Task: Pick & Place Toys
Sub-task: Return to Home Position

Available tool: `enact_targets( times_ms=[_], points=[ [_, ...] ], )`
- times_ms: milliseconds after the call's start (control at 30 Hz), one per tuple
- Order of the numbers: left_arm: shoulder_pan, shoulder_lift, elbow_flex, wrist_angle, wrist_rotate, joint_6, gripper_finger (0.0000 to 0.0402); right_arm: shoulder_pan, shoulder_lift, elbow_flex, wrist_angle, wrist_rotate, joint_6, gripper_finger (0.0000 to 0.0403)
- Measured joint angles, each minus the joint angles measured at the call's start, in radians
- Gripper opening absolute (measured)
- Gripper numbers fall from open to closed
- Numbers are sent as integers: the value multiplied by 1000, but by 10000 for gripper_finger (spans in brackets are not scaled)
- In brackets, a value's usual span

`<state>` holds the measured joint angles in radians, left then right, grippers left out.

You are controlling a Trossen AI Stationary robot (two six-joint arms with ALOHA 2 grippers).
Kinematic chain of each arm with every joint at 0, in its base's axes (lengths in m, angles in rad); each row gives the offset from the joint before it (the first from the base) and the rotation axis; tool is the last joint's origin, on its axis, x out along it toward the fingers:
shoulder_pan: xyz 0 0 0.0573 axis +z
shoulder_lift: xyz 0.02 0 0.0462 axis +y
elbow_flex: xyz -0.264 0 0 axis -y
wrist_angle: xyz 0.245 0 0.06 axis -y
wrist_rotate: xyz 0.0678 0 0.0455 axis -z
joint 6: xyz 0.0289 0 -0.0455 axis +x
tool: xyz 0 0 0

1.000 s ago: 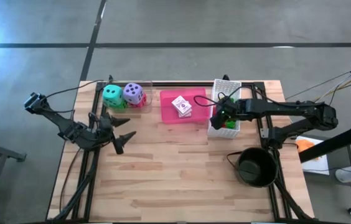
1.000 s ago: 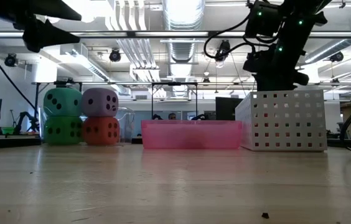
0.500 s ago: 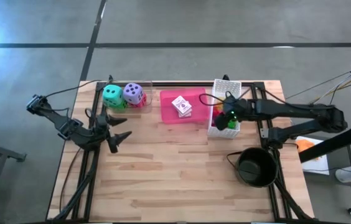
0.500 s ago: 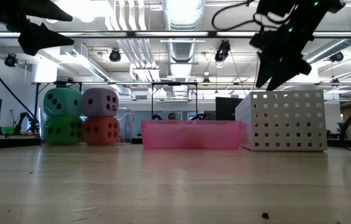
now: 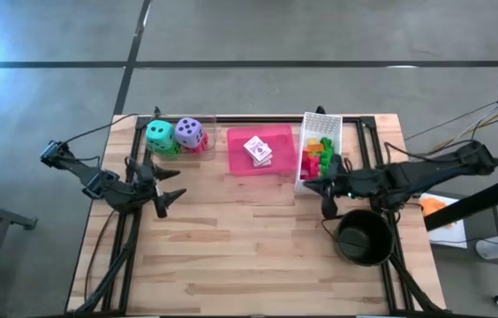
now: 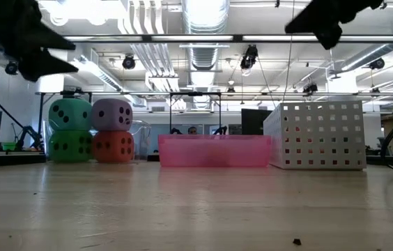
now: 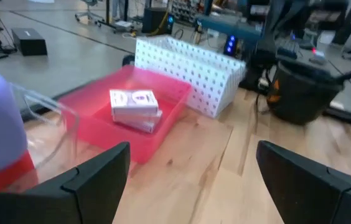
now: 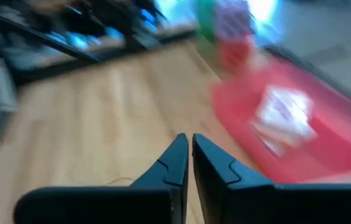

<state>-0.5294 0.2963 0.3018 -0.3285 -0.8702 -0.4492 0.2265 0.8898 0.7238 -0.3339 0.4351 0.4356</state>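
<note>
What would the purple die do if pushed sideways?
The purple die sits on top of the red die, so a push would probably topple it off. Its rounded corners and soft look suggest it is light and would squash, not break. The teal die close beside it might block a push that way.

Grey floor [image 5: 231,35], ceiling ducts [image 6: 200,59], seemingly strip lights [image 6: 203,10] overhead.
</note>
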Motion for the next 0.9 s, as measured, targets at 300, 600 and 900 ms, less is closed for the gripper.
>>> enact_targets(
  times_ms=[300,600,900],
  points=[
    [19,-124,-166,214,98,114,349,63,-54,-226,487,-136,-321,20],
    [46,-191,-249,251,105,94,349,55,-148,-424,589,-153,-327,21],
    [48,-176,-259,283,117,115,349,55,-444,-566,539,-148,-324,21]
  ],
)
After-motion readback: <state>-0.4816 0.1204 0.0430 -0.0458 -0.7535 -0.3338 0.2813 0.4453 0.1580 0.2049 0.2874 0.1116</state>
